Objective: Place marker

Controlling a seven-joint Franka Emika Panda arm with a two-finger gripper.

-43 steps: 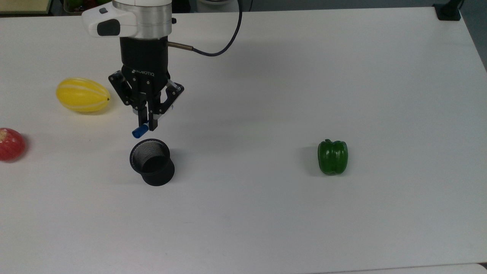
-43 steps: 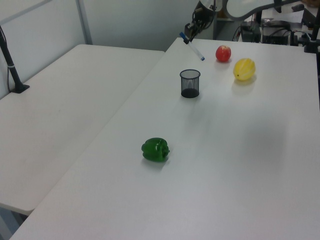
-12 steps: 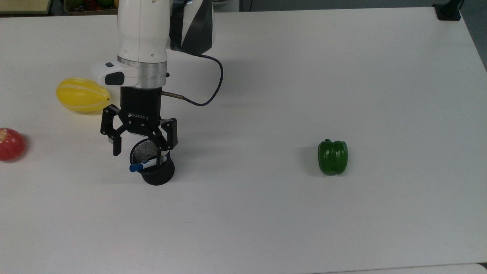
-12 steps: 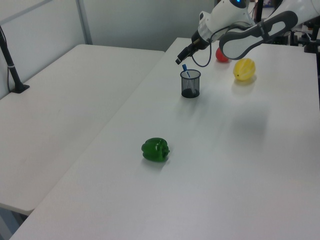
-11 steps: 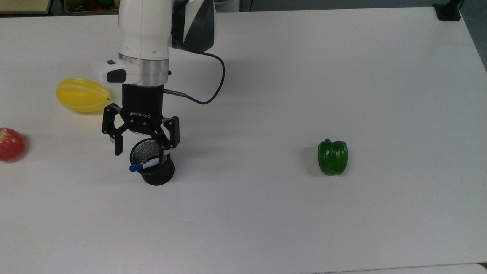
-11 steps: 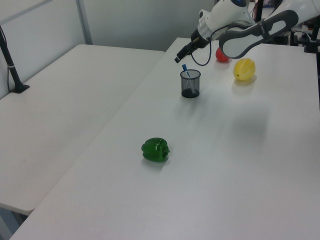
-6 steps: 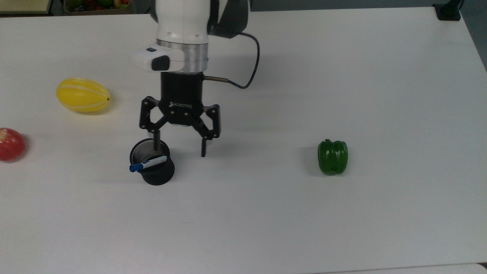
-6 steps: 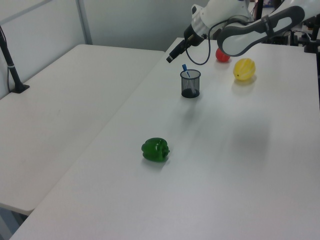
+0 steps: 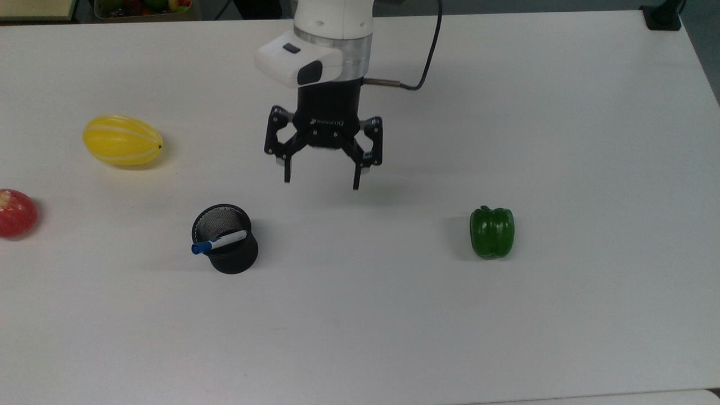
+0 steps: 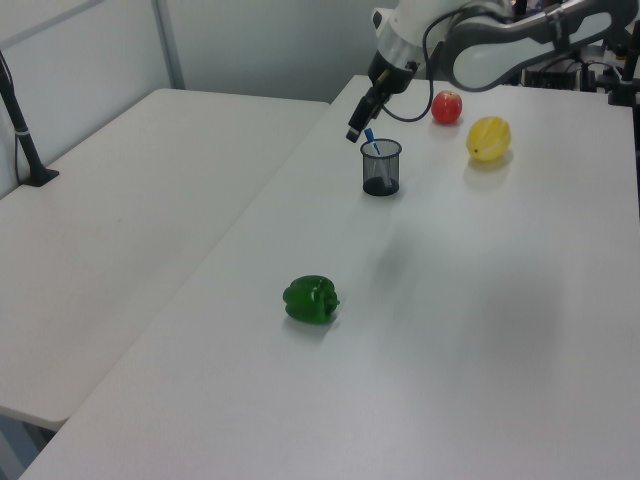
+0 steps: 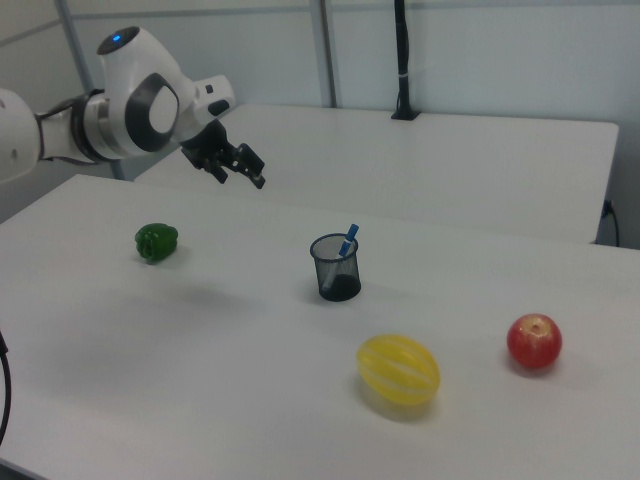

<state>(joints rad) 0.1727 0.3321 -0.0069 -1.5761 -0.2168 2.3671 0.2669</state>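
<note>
The white marker (image 9: 219,242) with a blue cap leans inside the black mesh cup (image 9: 226,241), cap end sticking out over the rim. In the left view the marker (image 10: 369,138) pokes up out of the cup (image 10: 380,167), and in the right view the marker (image 11: 348,240) does the same from the cup (image 11: 336,267). My gripper (image 9: 321,181) hangs open and empty above the table, up and to the top view's right of the cup. The gripper (image 10: 353,131) shows in the left view, and the gripper (image 11: 240,172) in the right view.
A green bell pepper (image 9: 492,231) lies at the top view's right. A yellow melon (image 9: 122,140) and a red apple (image 9: 17,212) lie at the top view's left. A cable (image 9: 426,61) trails from the wrist. The white table (image 9: 394,315) has wide bare room in front.
The marker went from my shut fingers into the cup and was let go. My open gripper has since moved to the top view's right, away from the cup.
</note>
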